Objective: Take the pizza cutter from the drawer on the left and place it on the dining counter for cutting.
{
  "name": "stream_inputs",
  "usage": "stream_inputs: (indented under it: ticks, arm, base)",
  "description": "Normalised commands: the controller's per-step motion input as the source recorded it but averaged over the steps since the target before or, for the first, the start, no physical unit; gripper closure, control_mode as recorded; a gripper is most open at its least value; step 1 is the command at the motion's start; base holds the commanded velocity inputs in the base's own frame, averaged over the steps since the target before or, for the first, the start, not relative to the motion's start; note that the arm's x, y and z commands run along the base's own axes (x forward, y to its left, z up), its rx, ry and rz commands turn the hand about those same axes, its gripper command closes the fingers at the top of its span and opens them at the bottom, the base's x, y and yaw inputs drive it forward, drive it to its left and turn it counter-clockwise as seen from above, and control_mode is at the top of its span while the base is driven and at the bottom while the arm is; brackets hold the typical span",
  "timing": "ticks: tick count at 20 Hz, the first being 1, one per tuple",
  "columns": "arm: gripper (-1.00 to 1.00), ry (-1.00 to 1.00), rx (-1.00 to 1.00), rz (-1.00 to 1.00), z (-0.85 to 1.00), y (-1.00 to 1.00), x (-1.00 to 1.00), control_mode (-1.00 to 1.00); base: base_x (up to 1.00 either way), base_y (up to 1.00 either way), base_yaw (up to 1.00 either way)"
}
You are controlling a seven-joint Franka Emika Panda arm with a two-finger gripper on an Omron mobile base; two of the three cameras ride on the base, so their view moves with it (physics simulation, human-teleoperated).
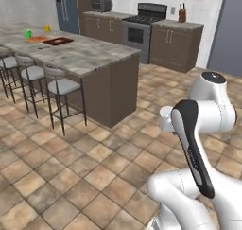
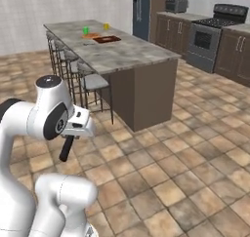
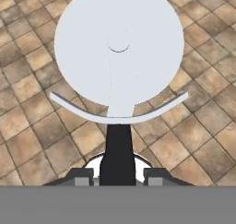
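The dining counter (image 2: pixel 122 53) is seen well ahead across the tiled floor (image 2: pixel 195 182); its tabletop could be clipped by the protruding wheel if approached low. The arm is folded close over the base. The pizza cutter (image 3: pixel 119 57) is clamped by its black handle in the nearly closed hand (image 3: pixel 118 174).

White arm folded low over the base, gripper (image 3: pixel 118 174) closed around a black handle.
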Motion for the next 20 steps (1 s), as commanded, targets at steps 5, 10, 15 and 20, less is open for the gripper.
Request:
stream_inputs:
  ticks: [5,10,15,20]
  arm:
    - [1.00,0.00,0.00,0.00,0.00,0.00,0.00,1.00]
    - [1.00,0.00,0.00,0.00,0.00,0.00,0.00,1.00]
    - [1.00,0.00,0.00,0.00,0.00,0.00,0.00,1.00]
    - [1.00,0.00,0.00,0.00,0.00,0.00,0.00,1.00]
  base:
    - [0.86,0.69,0.14]
    - [0.98,0.18,0.11]
    - [1.00,-0.06,0.06]
    - [1.00,-0.63,0.08]
